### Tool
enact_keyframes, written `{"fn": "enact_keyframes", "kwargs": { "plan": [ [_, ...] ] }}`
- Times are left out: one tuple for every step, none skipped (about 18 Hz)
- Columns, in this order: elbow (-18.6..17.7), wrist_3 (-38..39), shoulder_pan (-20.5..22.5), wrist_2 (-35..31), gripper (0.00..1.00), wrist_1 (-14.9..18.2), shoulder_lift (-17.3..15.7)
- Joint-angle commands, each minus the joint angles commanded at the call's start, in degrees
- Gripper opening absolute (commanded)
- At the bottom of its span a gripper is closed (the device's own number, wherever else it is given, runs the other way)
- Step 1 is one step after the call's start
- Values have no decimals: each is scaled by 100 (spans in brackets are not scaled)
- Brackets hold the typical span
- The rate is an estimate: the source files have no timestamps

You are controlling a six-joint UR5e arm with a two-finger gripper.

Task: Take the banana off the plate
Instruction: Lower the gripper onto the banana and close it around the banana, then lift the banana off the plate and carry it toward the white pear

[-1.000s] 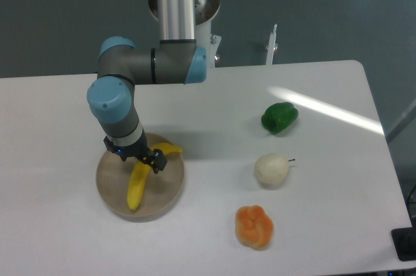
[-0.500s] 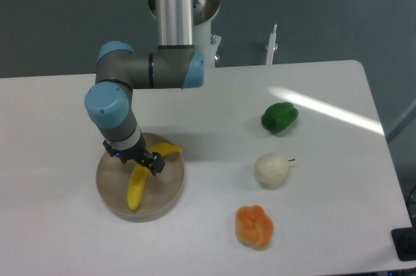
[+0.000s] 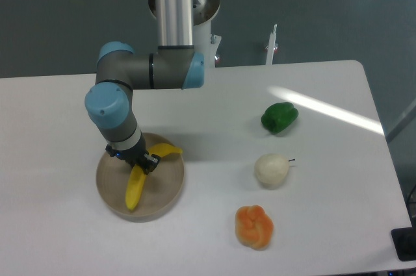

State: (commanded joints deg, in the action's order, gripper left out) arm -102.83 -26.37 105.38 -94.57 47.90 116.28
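Yellow marks your target: 1 banana [image 3: 136,185] lies on 1 tan plate [image 3: 168,197], which sits near the front-left part of the white desk [image 3: 195,113]. You can see the banana's long lower end pointing toward the desk's front edge and its shorter upper end [image 3: 168,150] poking out to the right, toward the plate's back-right rim. The bend between them is hidden under the tool.

You have 1 arm in view, grey with blue joint caps, reaching down from its column at the back edge of the desk. Its gripper [image 3: 135,158] is low over the plate, right at the banana's bend. The dark fingers [image 3: 149,161] sit against the fruit, but you cannot tell from this angle whether they are spread or pressed onto it, because the wrist covers most of them.

Count the rest: 3 other items, all on the right half of the desk and well apart from the plate. 1 green pepper [image 3: 279,117] sits farthest back, 1 pale whitish round fruit [image 3: 271,169] with a small stem lies in front of it, and 1 lumpy orange fruit [image 3: 254,226] rests nearest the front edge. None of them touches another.

Nothing stands between the plate and the 3 items. Only the arm's own wrist blocks your sight of the banana's middle. A strip of bright light [image 3: 325,110] falls across the desk toward the right edge.
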Motion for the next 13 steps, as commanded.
{"fn": "enact_keyframes", "kwargs": {
  "plan": [
    [9, 0, 9, -9, 25, 0, -9],
    [17, 0, 17, -9, 25, 0, -35],
    [44, -17, 26, -9, 25, 17, -96],
    [79, -87, 26, -44, 25, 44, -166],
    [97, -279, 70, -140, 25, 53, -263],
    [88, -551, 166, -280, 25, 70, -351],
    [88, -815, 289, -394, 25, 88, -439],
    [97, -983, 438, -422, 25, 97, -535],
    [97, -1045, 622, -413, 25, 97, -641],
    [97, -1063, 798, -396, 25, 105, -746],
    [97, -1124, 956, -369, 25, 105, -808],
    [97, -1273, 1097, -369, 25, 105, -817],
    [97, -1501, 1212, -369, 25, 105, -817]
  ]
}}
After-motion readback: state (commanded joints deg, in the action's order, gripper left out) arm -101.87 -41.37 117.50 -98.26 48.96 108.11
